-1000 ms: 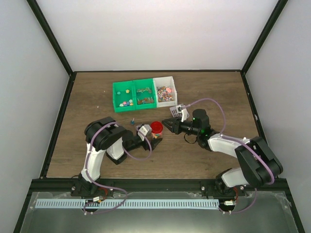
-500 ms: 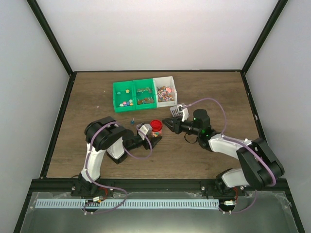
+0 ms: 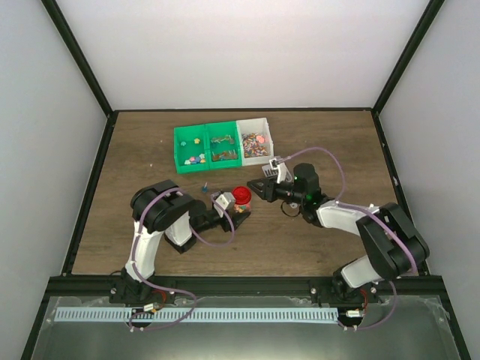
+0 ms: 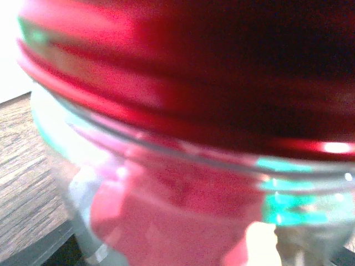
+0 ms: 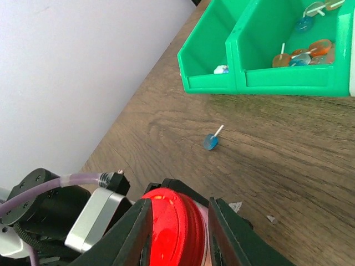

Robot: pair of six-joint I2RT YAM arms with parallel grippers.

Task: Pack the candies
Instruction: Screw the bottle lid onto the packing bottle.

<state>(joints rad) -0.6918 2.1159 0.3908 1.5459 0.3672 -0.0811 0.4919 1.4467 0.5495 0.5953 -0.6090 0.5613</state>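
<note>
The left fingers [image 3: 237,213] are clamping the clear jar [image 4: 83,183] by its body, and the jar is filling the left wrist view. Blurred pink, teal and white shapes are showing through its glossy wall, too smeared to name. A round red lid [image 5: 172,221], smooth and shiny, is sitting on top of the jar. The right fingers [image 5: 138,233], matte black and tapered, are standing partly apart and framing the lid from the opposite side; whether they are touching it cannot be told. A blue disc-shaped lollipop [image 5: 211,142] on a white stick is lying alone on the wood-grain table [image 5: 299,149], between the jar and the bins. Two green plastic bins [image 5: 260,77] are standing side by side, one of them holding orange and blue lollipops. The candies [image 3: 255,145], tiny sweets in mixed colours, are lying heaped in the white bin [image 3: 253,122] just beside the green ones, well apart from the jar.
</note>
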